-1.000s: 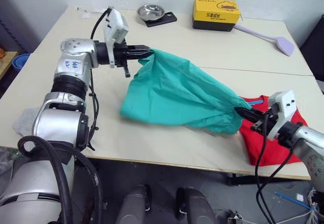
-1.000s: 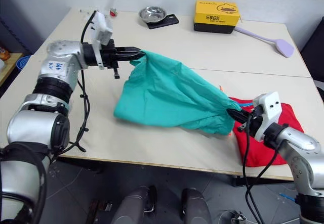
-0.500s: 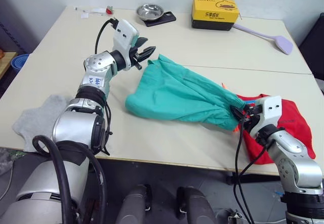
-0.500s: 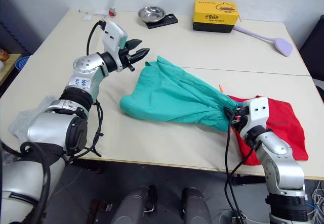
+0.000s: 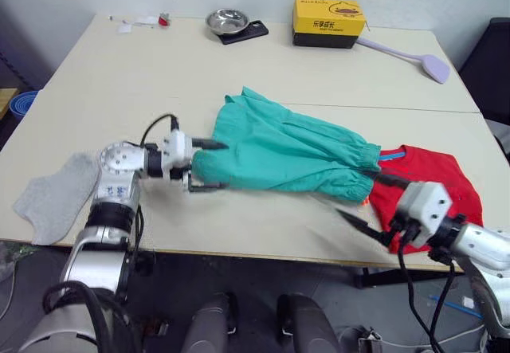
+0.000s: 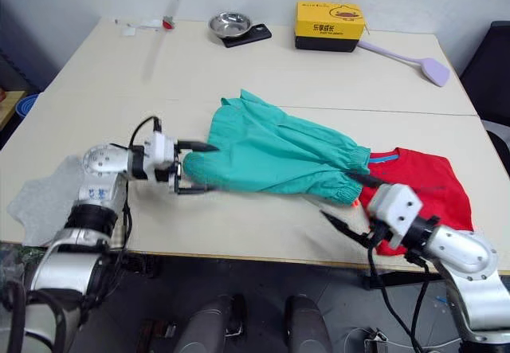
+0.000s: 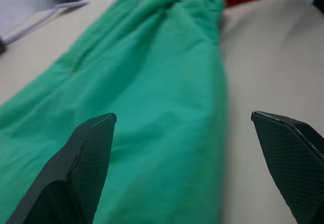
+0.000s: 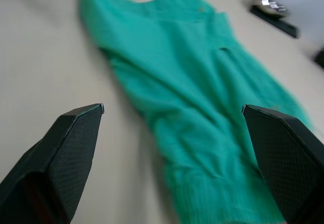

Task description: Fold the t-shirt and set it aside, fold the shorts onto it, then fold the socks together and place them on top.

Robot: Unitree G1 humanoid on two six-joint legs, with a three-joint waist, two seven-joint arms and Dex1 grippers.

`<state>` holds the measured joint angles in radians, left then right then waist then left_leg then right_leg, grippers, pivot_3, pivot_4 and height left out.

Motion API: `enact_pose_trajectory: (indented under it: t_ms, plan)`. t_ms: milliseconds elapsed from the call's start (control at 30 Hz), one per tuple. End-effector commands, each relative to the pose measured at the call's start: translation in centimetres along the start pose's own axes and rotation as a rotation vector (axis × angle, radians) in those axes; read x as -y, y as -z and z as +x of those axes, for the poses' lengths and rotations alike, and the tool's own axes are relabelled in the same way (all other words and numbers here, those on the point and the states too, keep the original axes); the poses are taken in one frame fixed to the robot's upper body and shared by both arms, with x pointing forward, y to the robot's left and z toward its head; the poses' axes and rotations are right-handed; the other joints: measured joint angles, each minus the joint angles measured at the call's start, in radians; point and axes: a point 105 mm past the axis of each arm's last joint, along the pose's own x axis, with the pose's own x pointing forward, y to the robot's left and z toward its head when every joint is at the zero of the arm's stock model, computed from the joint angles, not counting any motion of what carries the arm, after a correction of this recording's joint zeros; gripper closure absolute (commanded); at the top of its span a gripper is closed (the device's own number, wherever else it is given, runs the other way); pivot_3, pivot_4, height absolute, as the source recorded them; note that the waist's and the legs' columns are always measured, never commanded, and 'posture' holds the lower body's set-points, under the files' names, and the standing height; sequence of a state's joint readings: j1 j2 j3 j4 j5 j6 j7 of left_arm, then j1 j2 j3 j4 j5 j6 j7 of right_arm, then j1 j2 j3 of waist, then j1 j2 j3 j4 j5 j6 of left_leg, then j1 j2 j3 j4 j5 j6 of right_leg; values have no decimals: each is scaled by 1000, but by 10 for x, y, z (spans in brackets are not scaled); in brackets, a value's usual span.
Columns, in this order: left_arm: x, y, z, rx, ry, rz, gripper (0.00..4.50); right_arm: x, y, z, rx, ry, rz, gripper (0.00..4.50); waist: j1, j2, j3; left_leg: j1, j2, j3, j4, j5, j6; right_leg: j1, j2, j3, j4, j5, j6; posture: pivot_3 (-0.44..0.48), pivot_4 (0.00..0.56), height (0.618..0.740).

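The teal-green shorts [image 5: 279, 150] lie spread across the middle of the table. Their gathered waistband end touches the left edge of the red t-shirt [image 5: 434, 182], which lies flat at the front right. A bit of orange drawstring [image 6: 351, 202] peeks out there. My left gripper [image 5: 209, 164] is open, low at the shorts' left end, one finger on each side of the cloth edge. My right gripper [image 5: 370, 200] is open just in front of the waistband end, holding nothing. A light grey sock [image 5: 52, 198] lies flat at the front left.
At the table's back stand a yellow box [image 5: 328, 22] and a metal bowl [image 5: 225, 21] on a black slab. A lilac spatula [image 5: 414, 58] lies at the back right. A seam runs across the table behind the shorts.
Both grippers opened and let go of the shorts, which dropped from being stretched in the air to lying on the table. Both arms moved toward the front edge.
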<state>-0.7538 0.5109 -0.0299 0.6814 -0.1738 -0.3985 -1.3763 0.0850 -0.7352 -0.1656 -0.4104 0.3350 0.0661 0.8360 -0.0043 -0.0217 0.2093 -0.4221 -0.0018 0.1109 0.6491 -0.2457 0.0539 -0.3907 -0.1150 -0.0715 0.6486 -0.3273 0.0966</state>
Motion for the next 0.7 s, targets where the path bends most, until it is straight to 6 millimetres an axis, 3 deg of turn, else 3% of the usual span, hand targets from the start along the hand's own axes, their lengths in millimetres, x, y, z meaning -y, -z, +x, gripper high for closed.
enact_pose_trajectory:
  t_ms: [33, 133, 300, 333, 400, 500, 700]
  plan:
    - [-1, -2, 9, -72, -7, 104, 8, 4, 16, 11, -100, 27, -36, 19, 2, 0, 0, 0, 0, 0, -1, 0, 0, 0, 0, 0, 0, 1, -1, 0, 150, 740]
    - [-3, 8, 18, -138, -20, 126, 8, 10, 34, 17, -188, 62, -41, 19, 7, 0, 0, -1, 0, -2, 0, -1, -2, 0, -1, -1, -1, 2, -1, 0, 150, 740]
    - [-22, 31, 25, -264, -132, 106, 8, 30, 44, 29, -257, 156, -77, 19, 6, 0, 0, -2, -1, -1, -1, 0, 0, -1, -1, -2, -3, 2, -1, 0, 150, 740]
    - [-26, 34, 25, -283, -159, 107, 0, 31, 45, 30, -261, 161, -74, 190, 6, 0, 0, -2, -1, -1, -1, 0, 0, -1, -1, -3, -2, 2, -1, 0, 150, 740]
    - [-31, 37, 26, -290, -189, 105, 413, 33, 46, 31, -270, 171, -87, 589, 6, 0, -1, -1, -1, -1, -1, 0, 0, 0, -1, -3, -2, 2, -1, 0, 150, 740]
    - [-35, 44, 25, -324, -215, 91, 1298, 30, 45, 35, -265, 157, -105, 1720, 5, 0, -1, -1, -1, -1, -1, 0, 0, 0, -1, -3, -2, 2, 0, 0, 150, 740]
    - [-9, 48, 19, -237, -66, -82, 3236, 32, 39, 42, -227, 109, -168, 3899, -3, 0, -1, 0, 0, 0, -1, 0, 1, -1, 0, -6, 0, 2, 0, 0, 150, 740]
